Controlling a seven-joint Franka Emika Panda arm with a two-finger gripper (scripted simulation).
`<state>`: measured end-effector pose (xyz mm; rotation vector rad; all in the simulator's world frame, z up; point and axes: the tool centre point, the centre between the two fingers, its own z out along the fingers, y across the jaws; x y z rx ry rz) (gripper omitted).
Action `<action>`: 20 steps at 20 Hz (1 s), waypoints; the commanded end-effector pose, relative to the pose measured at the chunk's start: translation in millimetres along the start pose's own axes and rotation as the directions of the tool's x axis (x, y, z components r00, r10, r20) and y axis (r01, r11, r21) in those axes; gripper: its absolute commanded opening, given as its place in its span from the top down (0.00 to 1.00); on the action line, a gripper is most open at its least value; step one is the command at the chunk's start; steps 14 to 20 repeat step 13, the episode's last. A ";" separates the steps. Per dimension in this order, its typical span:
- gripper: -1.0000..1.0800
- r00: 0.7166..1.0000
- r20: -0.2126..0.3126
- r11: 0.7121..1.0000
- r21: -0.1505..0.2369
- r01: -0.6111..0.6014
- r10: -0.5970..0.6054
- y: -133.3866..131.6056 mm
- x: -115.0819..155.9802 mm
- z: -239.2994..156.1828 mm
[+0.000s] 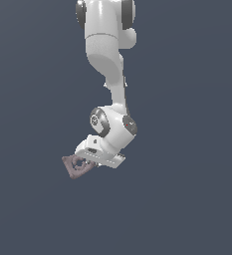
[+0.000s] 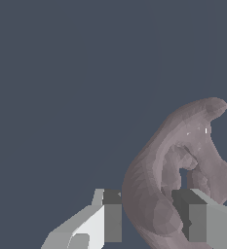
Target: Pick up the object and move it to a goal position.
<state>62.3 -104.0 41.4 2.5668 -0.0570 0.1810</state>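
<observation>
pink-brown piece (image 2: 154, 194) sits clamped between the two fingers of the gripper (image 2: 151, 216), jaws closed partway on one edge. pickup appears complete; transfer to the goal, not visible, remains.

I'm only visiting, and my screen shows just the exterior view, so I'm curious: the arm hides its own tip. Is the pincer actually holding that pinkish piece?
Observer: Yes. In the wrist view the pincer has a finger on each side of one arm of the pinkish piece.
Operator: Does the piece have a hole?
Observer: Yes, an opening shows at its middle, beside one finger.
Operator: Anything beneath it?
Observer: Only plain dark background there.
</observation>
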 end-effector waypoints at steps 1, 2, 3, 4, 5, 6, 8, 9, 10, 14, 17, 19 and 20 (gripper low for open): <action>1.00 1.000 -0.001 1.000 0.001 0.002 -0.002 11.8 5.8 7.9; 1.00 1.000 -0.001 1.000 0.001 0.002 -0.002 15.6 7.6 10.4; 1.00 1.000 -0.001 1.000 0.001 0.002 -0.002 19.0 9.1 12.6; 1.00 1.000 -0.001 1.000 0.001 0.002 -0.002 21.9 10.5 14.5; 1.00 1.000 -0.001 1.000 0.001 0.002 -0.002 24.4 11.7 16.1; 1.00 1.000 0.000 1.000 0.002 0.002 -0.002 26.3 12.7 17.8; 1.00 1.000 0.000 1.000 0.002 0.002 -0.002 29.1 14.2 19.5; 1.00 1.000 0.000 1.000 0.002 0.002 -0.002 29.8 14.7 20.0; 1.00 1.000 0.000 1.000 0.002 0.002 -0.002 30.0 15.0 20.4; 1.00 1.000 0.000 1.000 0.002 0.002 -0.002 28.9 15.1 19.9; 1.00 1.000 0.000 1.000 0.002 0.002 -0.002 28.9 15.1 19.9; 1.00 1.000 0.000 1.000 0.002 0.002 -0.002 28.9 15.1 19.9; 1.00 1.000 0.000 1.000 0.002 0.002 -0.002 28.9 15.1 19.9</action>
